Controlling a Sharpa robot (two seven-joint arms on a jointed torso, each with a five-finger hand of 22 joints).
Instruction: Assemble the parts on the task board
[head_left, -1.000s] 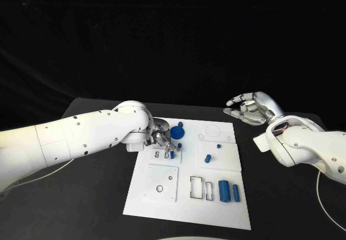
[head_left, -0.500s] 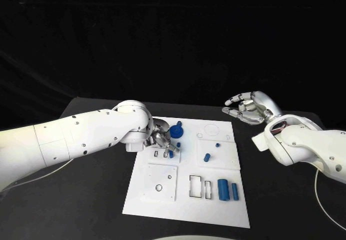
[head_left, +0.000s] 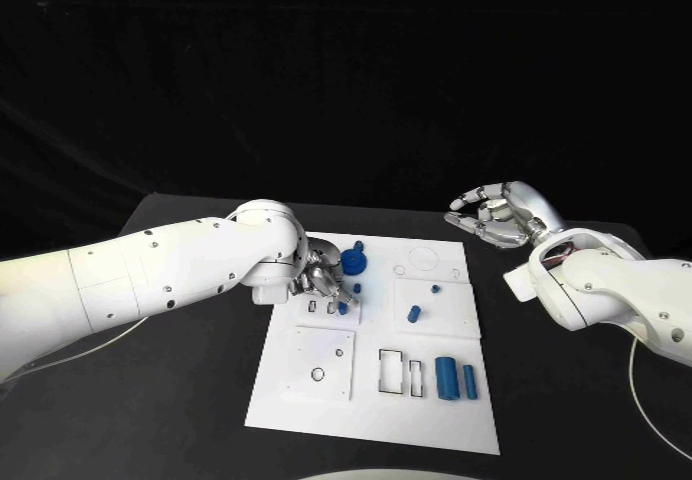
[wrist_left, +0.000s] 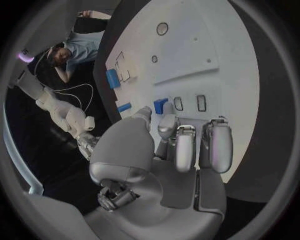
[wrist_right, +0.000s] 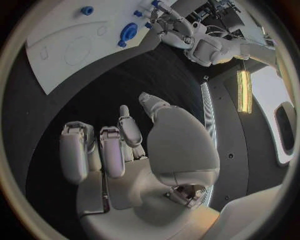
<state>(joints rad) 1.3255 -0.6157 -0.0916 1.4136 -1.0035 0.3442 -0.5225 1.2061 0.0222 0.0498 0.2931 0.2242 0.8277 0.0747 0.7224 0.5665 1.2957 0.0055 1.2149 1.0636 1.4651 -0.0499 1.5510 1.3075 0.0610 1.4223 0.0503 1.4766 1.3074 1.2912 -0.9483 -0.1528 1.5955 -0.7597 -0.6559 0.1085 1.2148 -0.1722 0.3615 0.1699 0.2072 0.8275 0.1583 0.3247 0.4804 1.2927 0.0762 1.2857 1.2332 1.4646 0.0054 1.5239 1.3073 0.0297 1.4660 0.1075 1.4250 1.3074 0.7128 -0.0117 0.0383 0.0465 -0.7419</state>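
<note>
1. While the left hand (head_left: 320, 278) sits low over the task board (head_left: 325, 400), its fingers (wrist_left: 185, 147) are curled close around a small blue part (wrist_left: 160, 106); can't tell if it's actually gripped.
2. Right hand (head_left: 498, 215) hangs off the board's far right corner, fingers (wrist_right: 109, 150) loosely curled, holding nothing.
3. Two blue cylinders (head_left: 457, 380) lie side by side near the board's front.

Robotics lab, my matte black worktable (head_left: 173, 400), black backdrop behind it, flat white rectangular plastic task board (head_left: 332, 400) with outlined slots before me
</note>
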